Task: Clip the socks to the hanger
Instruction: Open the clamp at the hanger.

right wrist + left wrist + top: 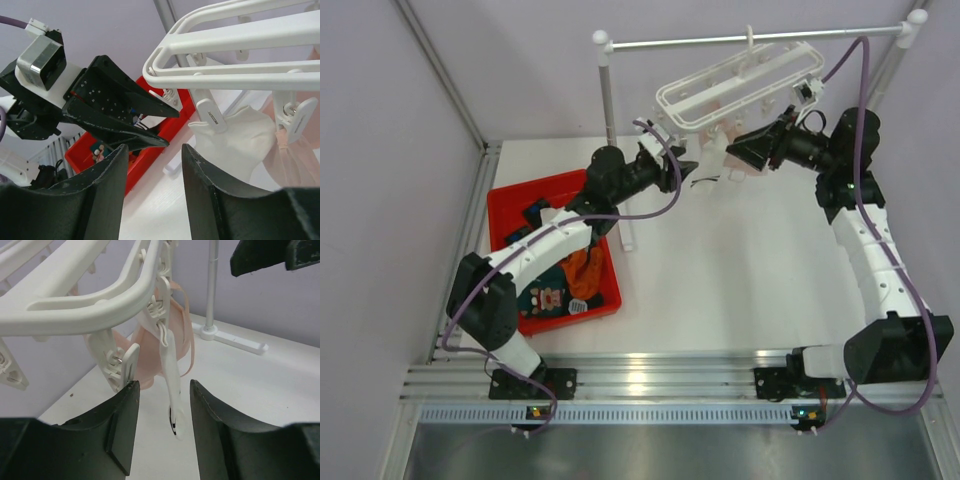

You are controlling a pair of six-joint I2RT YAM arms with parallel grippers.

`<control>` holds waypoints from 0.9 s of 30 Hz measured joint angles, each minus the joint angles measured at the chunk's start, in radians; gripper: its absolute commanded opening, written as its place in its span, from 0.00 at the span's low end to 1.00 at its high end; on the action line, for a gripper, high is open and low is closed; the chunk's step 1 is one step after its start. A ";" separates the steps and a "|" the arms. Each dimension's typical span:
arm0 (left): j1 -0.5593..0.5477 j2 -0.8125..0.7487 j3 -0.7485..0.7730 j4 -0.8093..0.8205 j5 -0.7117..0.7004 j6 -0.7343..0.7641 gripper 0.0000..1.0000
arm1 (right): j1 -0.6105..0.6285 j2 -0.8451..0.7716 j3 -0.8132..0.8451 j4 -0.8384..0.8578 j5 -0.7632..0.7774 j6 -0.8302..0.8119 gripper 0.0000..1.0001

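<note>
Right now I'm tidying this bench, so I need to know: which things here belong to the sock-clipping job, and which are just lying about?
Job:
- hanger
- white sock and pink sock, both clipped on
- loose socks in the bin

Not the job's own:
- red bin
- metal rail

White table (740,280): red bin (525,185), rail stand (609,110)
</note>
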 measured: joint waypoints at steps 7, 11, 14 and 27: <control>0.002 0.028 0.013 0.022 -0.042 -0.008 0.51 | 0.004 -0.020 -0.082 0.065 -0.003 0.014 0.47; 0.003 0.028 0.015 0.046 -0.058 -0.017 0.51 | 0.013 -0.021 -0.100 0.115 -0.006 0.029 0.48; 0.003 0.028 0.015 0.055 -0.092 -0.015 0.51 | 0.016 -0.021 -0.101 0.167 -0.006 0.048 0.49; 0.013 0.032 0.025 0.052 -0.237 0.010 0.50 | 0.047 -0.021 -0.101 0.228 -0.007 0.066 0.49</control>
